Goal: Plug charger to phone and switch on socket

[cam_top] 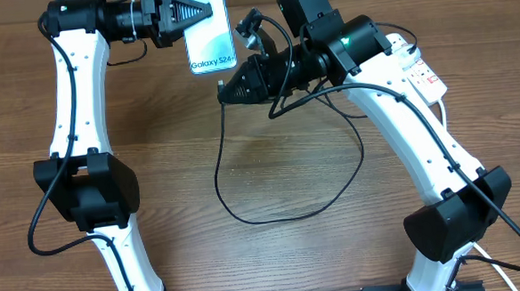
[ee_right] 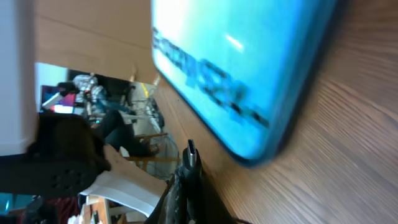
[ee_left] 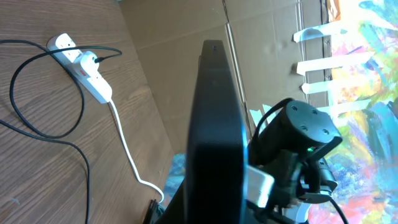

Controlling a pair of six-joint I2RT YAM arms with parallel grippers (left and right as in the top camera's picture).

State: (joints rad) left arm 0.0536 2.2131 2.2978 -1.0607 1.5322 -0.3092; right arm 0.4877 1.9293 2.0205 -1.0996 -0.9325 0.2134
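Left claw (cam_top: 195,11) clamps phone (cam_top: 212,41) | right claw (cam_top: 230,87) pinches charger (cam_top: 217,176) tip | risk: a misaligned tip could skid off the edge, twisting phone loose.

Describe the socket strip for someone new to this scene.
Look at the table's far right edge, beside the right arm. The socket is the white elongated strip there, with red marks and a thick white cord, unlike the thin black charger.
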